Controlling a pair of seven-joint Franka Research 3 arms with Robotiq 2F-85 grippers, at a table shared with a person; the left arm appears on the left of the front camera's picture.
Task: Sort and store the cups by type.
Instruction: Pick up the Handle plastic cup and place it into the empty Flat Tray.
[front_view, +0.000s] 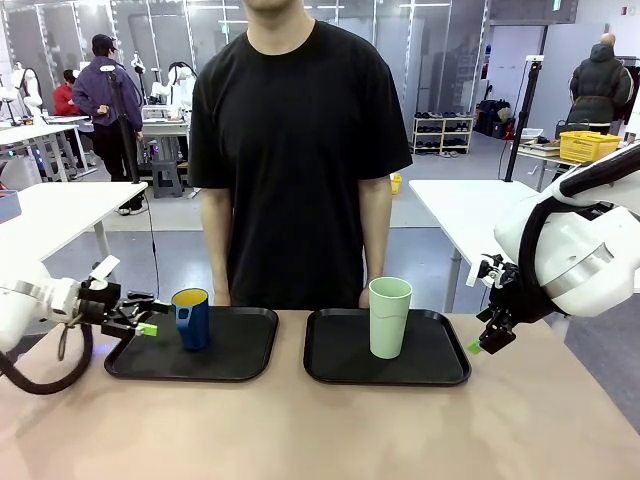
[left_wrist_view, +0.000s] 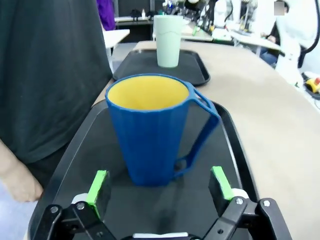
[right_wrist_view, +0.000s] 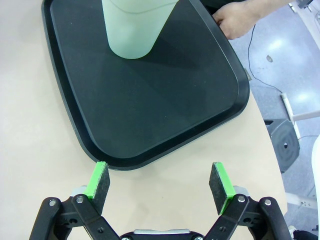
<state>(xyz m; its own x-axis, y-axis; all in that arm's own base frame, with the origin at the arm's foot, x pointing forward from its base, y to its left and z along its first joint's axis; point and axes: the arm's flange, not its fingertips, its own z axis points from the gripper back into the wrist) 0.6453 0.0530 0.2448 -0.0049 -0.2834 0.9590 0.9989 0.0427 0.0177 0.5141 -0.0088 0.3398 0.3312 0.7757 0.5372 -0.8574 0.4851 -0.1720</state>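
Note:
A dark-blue mug (front_view: 191, 318) with a yellow inside and a handle stands upright on the left black tray (front_view: 235, 352). My left gripper (front_view: 146, 318) is open just left of it, level with the mug; in the left wrist view the mug (left_wrist_view: 152, 131) sits ahead of the spread green pads (left_wrist_view: 98, 186), untouched. A tall pale-green tumbler (front_view: 389, 317) stands upright on the right black tray (front_view: 440, 362). My right gripper (front_view: 484, 344) hovers open off that tray's right edge; in the right wrist view the tumbler (right_wrist_view: 135, 27) is at the tray's (right_wrist_view: 165, 115) far end, beyond my gripper (right_wrist_view: 159, 181).
A person in a black shirt (front_view: 300, 150) stands at the far side, hands (right_wrist_view: 235, 20) resting by the trays' far edges. The near table surface (front_view: 320, 430) is bare tan wood. Other tables and people show in the background.

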